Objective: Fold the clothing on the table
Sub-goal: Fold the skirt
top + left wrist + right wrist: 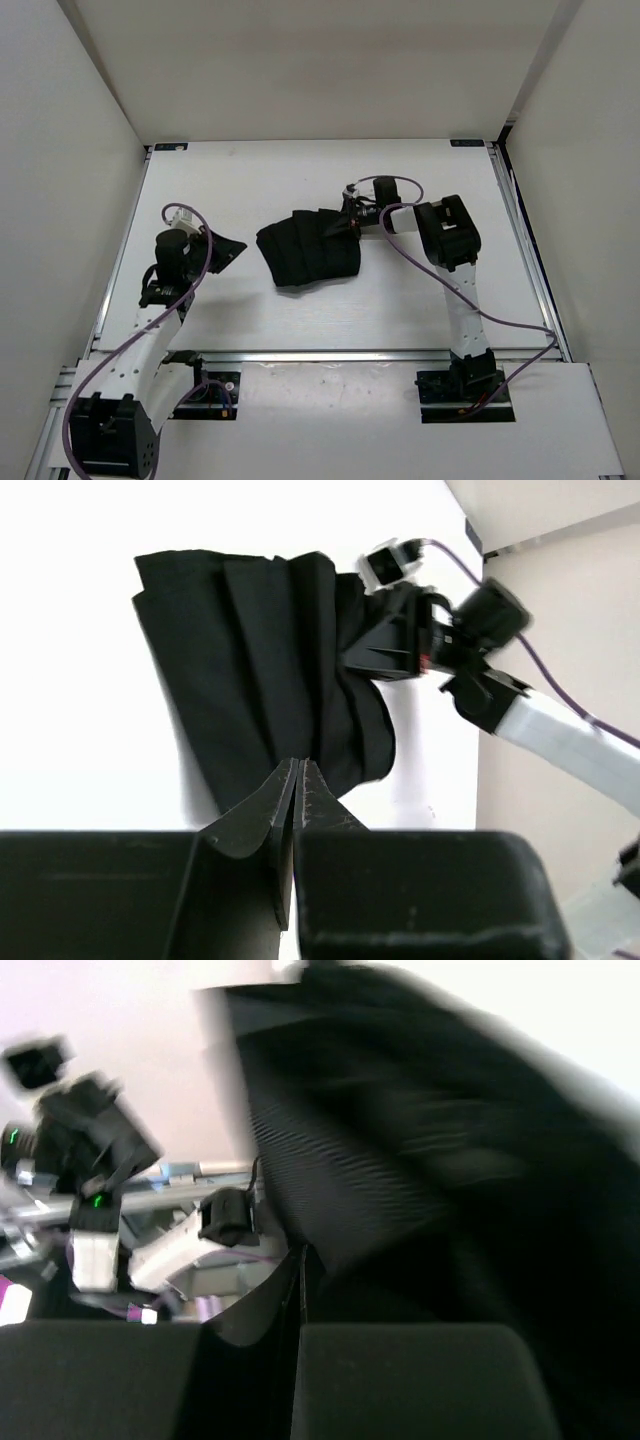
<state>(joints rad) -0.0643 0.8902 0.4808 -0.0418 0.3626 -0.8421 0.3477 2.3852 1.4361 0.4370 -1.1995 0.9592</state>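
My right gripper (346, 224) is closed over the upper right part of the clothing (303, 256), and the fabric is bunched there. My left gripper (233, 247) is pinched closed and empty, near the clothing's left side. The clothing lies mid table (300, 175), well clear of all edges.

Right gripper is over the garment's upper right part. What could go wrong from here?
1. The right gripper is closed over only one part of the clothing; pulling may drag the whole bundle across the table instead of folding it.
2. The left gripper is shut beside the fabric, pinning nothing, so pleats could bunch.
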